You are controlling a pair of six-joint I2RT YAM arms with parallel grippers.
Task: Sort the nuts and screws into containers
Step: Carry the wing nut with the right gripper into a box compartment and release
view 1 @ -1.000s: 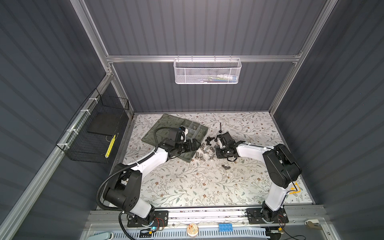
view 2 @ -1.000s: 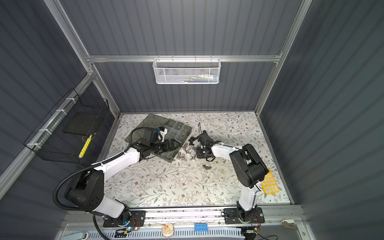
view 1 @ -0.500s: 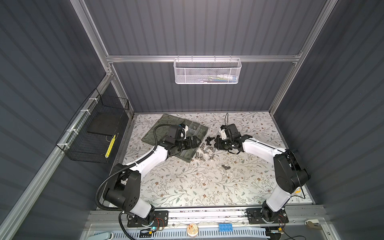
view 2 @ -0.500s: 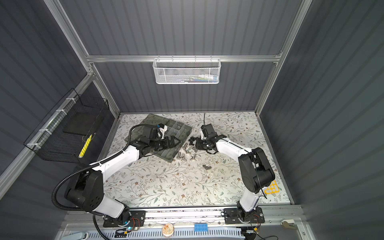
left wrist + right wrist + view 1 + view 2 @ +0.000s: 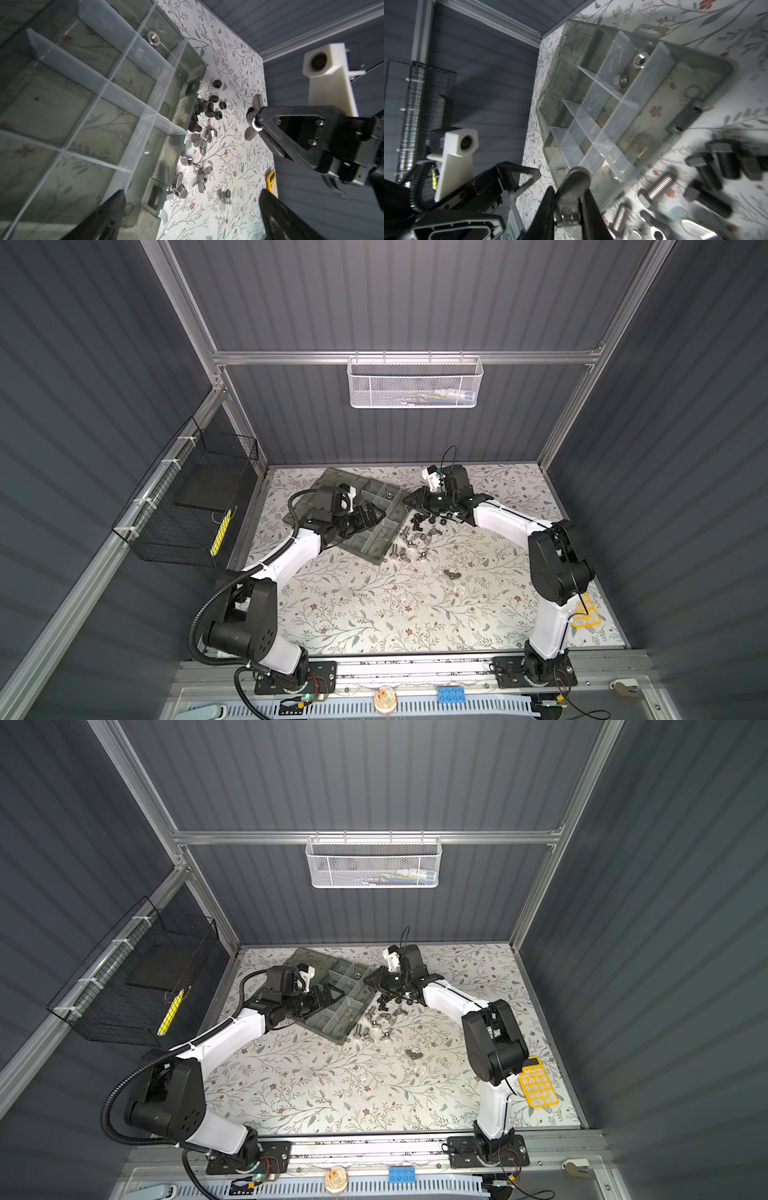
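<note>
The right pincer (image 5: 255,122) is gripping a silver wing nut (image 5: 257,101) between its closed tips, holding it raised just beside the open box (image 5: 376,548). The left pincer (image 5: 369,516) is hanging wide open over the box's compartments (image 5: 87,68), holding nothing. Two silver nuts (image 5: 640,59) are lying in one compartment. Black screws (image 5: 208,108) and more wing nuts (image 5: 201,143) are lying loose on the surface (image 5: 374,605), just beside the box.

A: What colour do you see on the box (image 5: 368,546)?
B: Grey-green, translucent, with pale clear dividers (image 5: 116,68). Beside the box you've got black screws (image 5: 208,108) and silver wing nuts (image 5: 202,178).
A: Tabletop (image 5: 374,614) under the box?
B: White, with a green-leaf, red-flower print.
</note>
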